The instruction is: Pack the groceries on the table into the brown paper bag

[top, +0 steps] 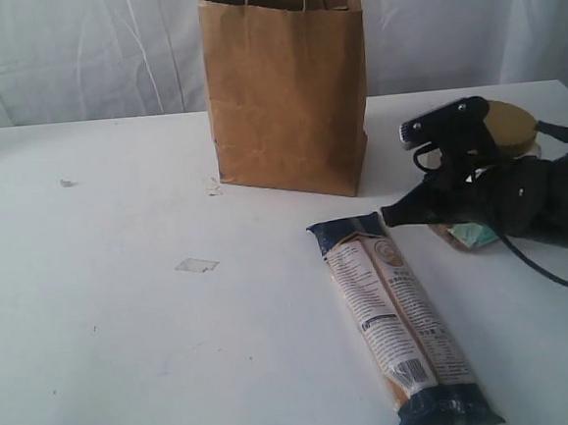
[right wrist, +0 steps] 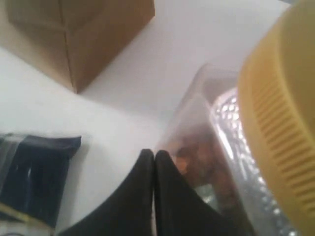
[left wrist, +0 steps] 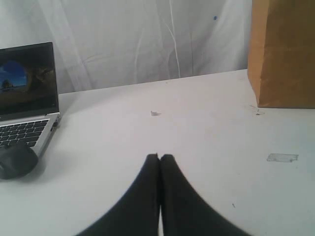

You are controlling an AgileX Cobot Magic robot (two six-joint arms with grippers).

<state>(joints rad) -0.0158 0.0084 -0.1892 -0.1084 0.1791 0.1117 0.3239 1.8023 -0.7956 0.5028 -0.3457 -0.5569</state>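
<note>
The tall brown paper bag [top: 284,84] stands upright at the back middle of the white table [top: 126,333]; it also shows as the brown paper bag [left wrist: 283,54] and the brown paper bag [right wrist: 78,34] in the wrist views. A long pasta packet [top: 402,331] with dark blue ends lies flat in front of it, and one end of the pasta packet [right wrist: 34,172] is near my right gripper. My right gripper [top: 393,216] [right wrist: 154,155] is shut, fingers pressed together with nothing between them, low over the table beside the clear gold-lidded jar. The gold-lidded jar [top: 508,126] [right wrist: 280,132] sits just behind the arm. My left gripper [left wrist: 160,157] is shut and empty above bare tabletop.
In the left wrist view, an open laptop [left wrist: 27,98] and a dark mouse [left wrist: 15,160] sit at the table's edge. A small clear scrap [top: 197,266] [left wrist: 282,157] lies on the tabletop. A white curtain hangs behind the table. A black cable [top: 554,270] trails from the right arm.
</note>
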